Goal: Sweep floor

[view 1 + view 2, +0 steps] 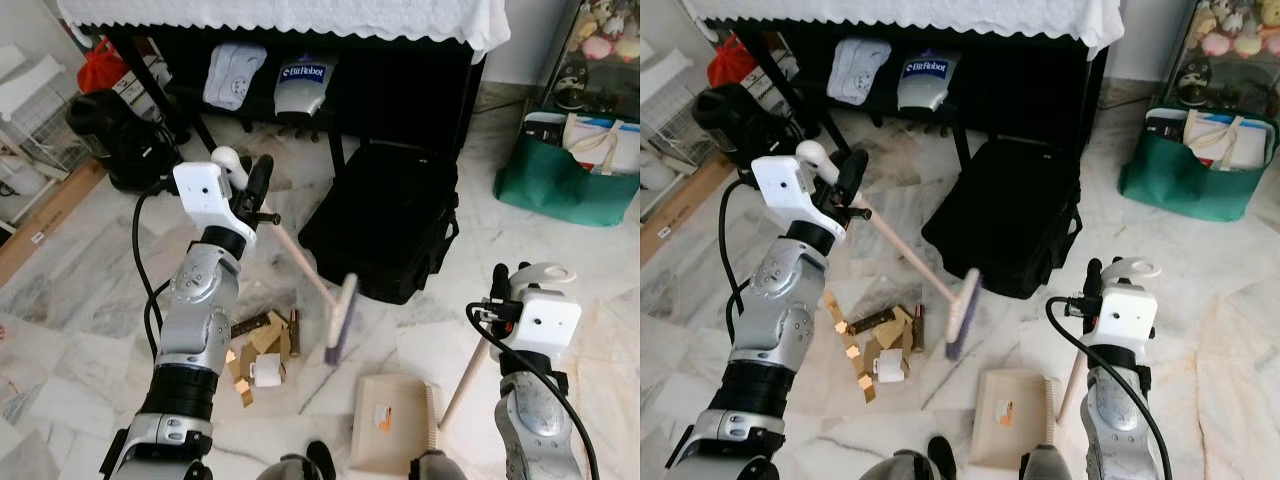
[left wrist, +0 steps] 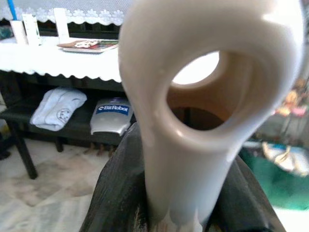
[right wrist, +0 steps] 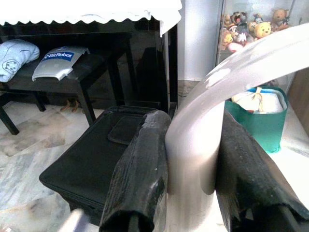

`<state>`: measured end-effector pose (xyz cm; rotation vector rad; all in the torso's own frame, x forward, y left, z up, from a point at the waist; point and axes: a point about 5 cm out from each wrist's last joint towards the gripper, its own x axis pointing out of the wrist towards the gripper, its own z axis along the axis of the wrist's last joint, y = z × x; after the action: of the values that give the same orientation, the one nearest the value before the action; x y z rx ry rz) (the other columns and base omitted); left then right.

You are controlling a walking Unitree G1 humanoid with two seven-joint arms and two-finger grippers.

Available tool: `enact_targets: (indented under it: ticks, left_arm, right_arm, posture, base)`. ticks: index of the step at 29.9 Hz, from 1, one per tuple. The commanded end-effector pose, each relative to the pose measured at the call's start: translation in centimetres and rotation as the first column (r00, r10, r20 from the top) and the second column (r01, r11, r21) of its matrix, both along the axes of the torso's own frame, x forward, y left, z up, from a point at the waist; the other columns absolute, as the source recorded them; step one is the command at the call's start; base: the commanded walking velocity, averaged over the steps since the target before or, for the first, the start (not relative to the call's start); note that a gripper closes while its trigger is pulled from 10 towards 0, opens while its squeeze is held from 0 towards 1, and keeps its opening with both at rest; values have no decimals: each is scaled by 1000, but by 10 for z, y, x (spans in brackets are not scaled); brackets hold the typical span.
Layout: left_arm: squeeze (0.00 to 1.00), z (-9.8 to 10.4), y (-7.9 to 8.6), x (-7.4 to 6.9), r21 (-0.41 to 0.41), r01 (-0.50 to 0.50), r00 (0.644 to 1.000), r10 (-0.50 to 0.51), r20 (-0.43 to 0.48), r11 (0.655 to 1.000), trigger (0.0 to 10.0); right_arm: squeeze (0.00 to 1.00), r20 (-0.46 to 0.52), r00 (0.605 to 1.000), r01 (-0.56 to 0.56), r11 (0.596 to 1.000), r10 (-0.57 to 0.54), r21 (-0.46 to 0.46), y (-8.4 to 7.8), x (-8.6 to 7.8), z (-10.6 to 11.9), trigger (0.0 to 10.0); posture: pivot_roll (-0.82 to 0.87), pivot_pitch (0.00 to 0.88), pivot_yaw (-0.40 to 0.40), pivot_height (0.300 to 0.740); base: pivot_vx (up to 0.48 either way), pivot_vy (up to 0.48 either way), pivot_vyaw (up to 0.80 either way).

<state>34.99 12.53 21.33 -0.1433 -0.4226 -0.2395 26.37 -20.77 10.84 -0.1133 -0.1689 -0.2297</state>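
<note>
Left gripper [image 1: 258, 190]: raised in front of the robot's left side; the jaws are closed on the looped cream top of the broom handle, which is pinched between the black fingers [image 2: 116, 193] in the left wrist view.
Broom [image 1: 310, 275]: the pale stick is slanted down from the left gripper toward the floor; the brush head [image 1: 340, 320] is seen at the floor, just beside the litter and in front of the black bag.
Right gripper [image 1: 500, 290]: held low on the robot's right; the jaws are clamped around the pale handle of the dustpan, gripped between both fingers [image 3: 140, 183] in the right wrist view.
Dustpan [image 1: 390, 420]: laid flat on the floor at the robot's feet, its long stick [image 1: 465, 385] angled up to the right gripper.
Litter [image 1: 262, 350]: a small heap of brown card scraps and a white roll is gathered on the floor, between the left arm and the brush head.
Floor [image 1: 80, 280]: pale marble tiles with grey veins.
Black bag [image 1: 385, 230]: set on the floor in front of a dark table.
Table [image 1: 300, 20]: covered with a white scalloped cloth; folded clothes [image 1: 235, 75] are stored on its lower shelf.
Green bag [image 1: 570, 175]: placed on the floor at the far right, near a glass cabinet of soft toys.
Left edge of the room: a black appliance [image 1: 125, 135] and a white wire rack are seen.
</note>
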Motion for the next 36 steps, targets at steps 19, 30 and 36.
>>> enact_targets:
  ticks: [19,30,36]
  left_arm:
    - [0,-30,-20,16,97,-11,1000,13,-23,995,10000]
    - [0,-40,-38,15,101,89,995,-84,-53,991,10000]
    - [0,-46,-43,14,109,151,987,-143,-76,982,10000]
  right_arm:
    - [0,-24,1000,3,1000,-3,-4,-3,-14,-5,10000]
    - [0,-35,999,-1,1000,1,-13,-4,-17,-5,10000]
    - [0,-32,999,-8,1000,8,-12,-3,-14,-3,10000]
  posture:
    - [-182,251,218,740]
    - [-186,255,205,740]
    - [-184,253,204,740]
  base:
    - [0,0,0]
    - [0,0,0]
    - [0,0,0]
